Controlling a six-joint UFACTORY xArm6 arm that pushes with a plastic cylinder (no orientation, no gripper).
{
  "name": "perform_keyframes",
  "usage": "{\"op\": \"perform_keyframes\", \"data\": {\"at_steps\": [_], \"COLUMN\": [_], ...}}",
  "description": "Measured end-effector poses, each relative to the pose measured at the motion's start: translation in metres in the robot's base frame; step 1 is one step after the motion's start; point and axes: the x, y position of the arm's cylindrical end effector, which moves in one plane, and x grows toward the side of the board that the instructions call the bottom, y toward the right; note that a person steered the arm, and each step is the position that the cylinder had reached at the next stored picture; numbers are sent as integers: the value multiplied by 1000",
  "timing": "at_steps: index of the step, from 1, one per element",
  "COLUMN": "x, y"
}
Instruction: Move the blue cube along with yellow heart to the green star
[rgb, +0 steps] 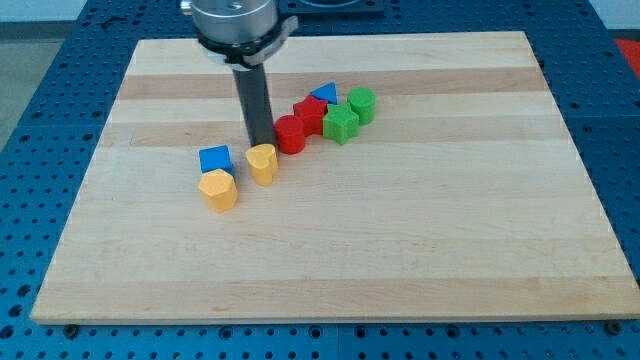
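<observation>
The blue cube (215, 159) sits left of the board's middle, touching a yellow-orange hexagon block (218, 189) just below it. The yellow heart (262, 163) stands a little to the cube's right. The green star (340, 123) lies up and to the right, in a cluster with other blocks. My tip (258, 145) is at the heart's top edge, between the heart and the red cylinder (290, 134), and seems to touch the heart.
The cluster holds a red block (310, 113), a blue triangle (324, 94) and a green cylinder-like block (362, 104) around the star. The wooden board (420, 230) rests on a blue perforated table.
</observation>
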Motion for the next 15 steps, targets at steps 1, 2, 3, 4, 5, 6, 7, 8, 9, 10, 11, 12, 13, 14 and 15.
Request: {"op": "perform_keyframes", "data": {"at_steps": [1, 2, 3, 4, 5, 6, 7, 8, 9, 10, 11, 12, 13, 14, 15], "x": [-6, -8, -7, 13, 51, 51, 36, 36, 48, 49, 46, 34, 70, 78, 57], "y": [-2, -67, -141, -158, -141, -113, -64, -16, -5, 2, 38, 45, 56, 97, 110]}}
